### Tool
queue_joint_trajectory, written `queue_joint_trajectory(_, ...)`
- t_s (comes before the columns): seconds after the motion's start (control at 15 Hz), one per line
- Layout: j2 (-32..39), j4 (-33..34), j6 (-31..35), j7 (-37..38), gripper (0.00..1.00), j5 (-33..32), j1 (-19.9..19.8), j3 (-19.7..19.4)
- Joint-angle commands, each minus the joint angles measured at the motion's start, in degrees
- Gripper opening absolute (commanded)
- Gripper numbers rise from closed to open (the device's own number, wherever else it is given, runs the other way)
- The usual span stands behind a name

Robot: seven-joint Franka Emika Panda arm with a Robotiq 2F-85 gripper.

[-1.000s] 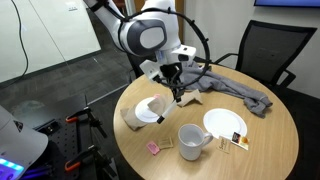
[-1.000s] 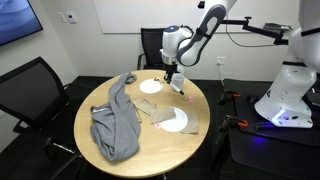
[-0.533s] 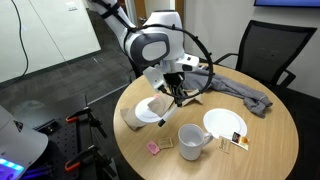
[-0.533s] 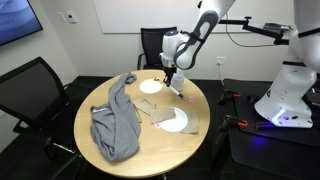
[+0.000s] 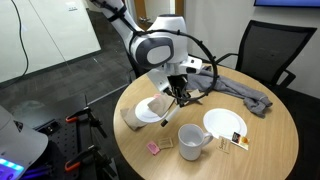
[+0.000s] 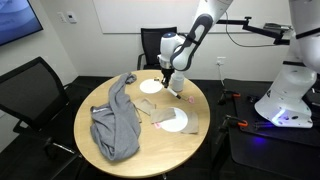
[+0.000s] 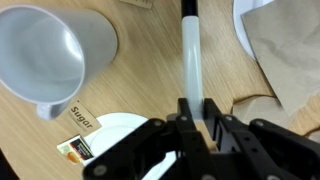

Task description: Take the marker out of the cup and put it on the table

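My gripper (image 7: 193,108) is shut on the marker (image 7: 190,60), a slim stick with a pale barrel and a dark far end. The marker hangs above the light wood table (image 7: 140,80), outside the cup. The white mug (image 7: 45,55) stands to the left of the marker in the wrist view, its inside empty. In an exterior view the gripper (image 5: 181,96) hovers above the table behind the mug (image 5: 190,140). It also shows in an exterior view (image 6: 177,91) between the two plates.
Two white plates (image 5: 224,123) (image 5: 150,112) flank the mug. A grey cloth (image 5: 238,92) lies across the far side. A pink scrap (image 5: 154,148) and sugar packets (image 7: 85,117) lie near the mug. Brown napkins (image 7: 285,50) are close to the gripper.
The arm has moved slightly down over the table with the marker still held. Nothing else moved.
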Motion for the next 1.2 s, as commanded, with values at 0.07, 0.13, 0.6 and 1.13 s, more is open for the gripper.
queue_joint_trajectory(0.07, 1.0, 1.8, -0.6, -2.2, 0.58, 1.1, -0.7, 0.7)
queue_joint_trajectory(0.13, 1.0, 1.8, -0.5, -2.1, 0.67, 1.0, -0.6, 0.7)
queue_joint_trajectory(0.6, -5.5, -1.5, -2.1, 1.2, 1.0, -1.6, 3.5, -3.0)
queue_joint_trajectory(1.13, -20.2, -9.4, -6.4, 4.4, 1.0, -5.5, 6.7, -4.7)
